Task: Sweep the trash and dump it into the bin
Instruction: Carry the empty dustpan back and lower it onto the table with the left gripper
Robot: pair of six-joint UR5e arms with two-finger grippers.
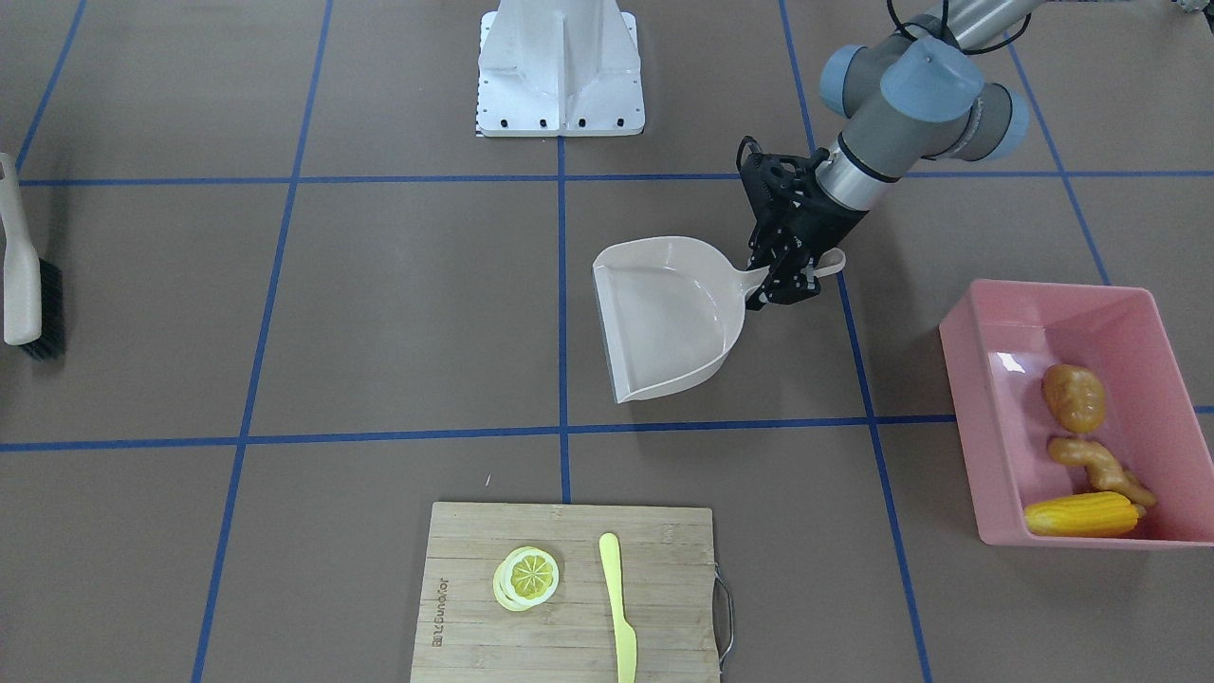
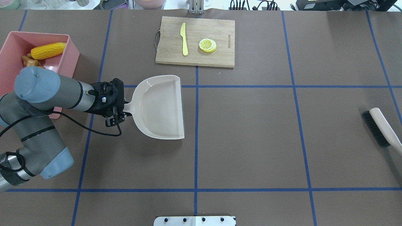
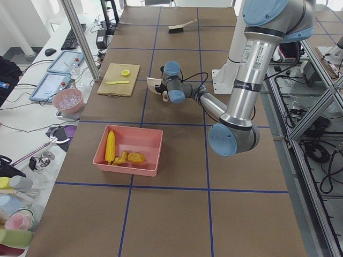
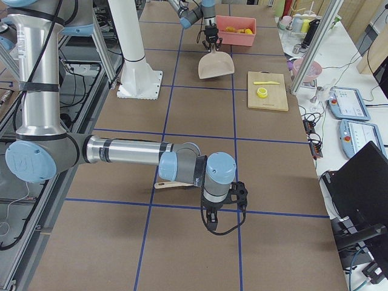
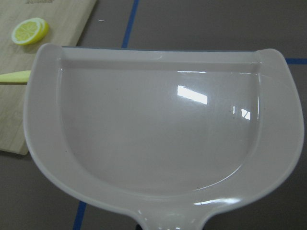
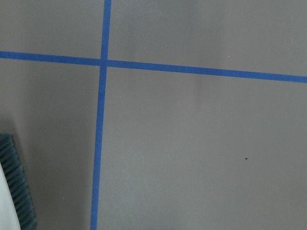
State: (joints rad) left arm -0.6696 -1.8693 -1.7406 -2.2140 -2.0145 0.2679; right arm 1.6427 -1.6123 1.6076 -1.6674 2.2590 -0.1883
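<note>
The trash lies inside the pink bin [image 1: 967, 408]: a yellow corn cob [image 1: 1081, 515], a tan ginger root [image 1: 1100, 467] and a brown potato [image 1: 1074, 396]. In the overhead view the bin [image 2: 67, 59] is at the far left, partly behind my left arm. My left gripper [image 1: 782, 275] [image 2: 121, 108] is shut on the handle of the beige dustpan [image 1: 669, 318] [image 2: 160, 106]. The pan is held up level beside the bin with nothing in it [image 5: 158, 134]. My right gripper [image 4: 221, 219] shows only in the exterior right view, pointing down, so I cannot tell its state.
A hand brush [image 2: 381, 127] [image 1: 24, 285] lies at the table's right end, its bristles [image 6: 17, 191] at the edge of the right wrist view. A wooden cutting board [image 1: 465, 569] carries a lemon slice [image 1: 526, 577] and a pale yellow knife [image 1: 618, 607]. The robot's base [image 1: 560, 76] stands mid-table.
</note>
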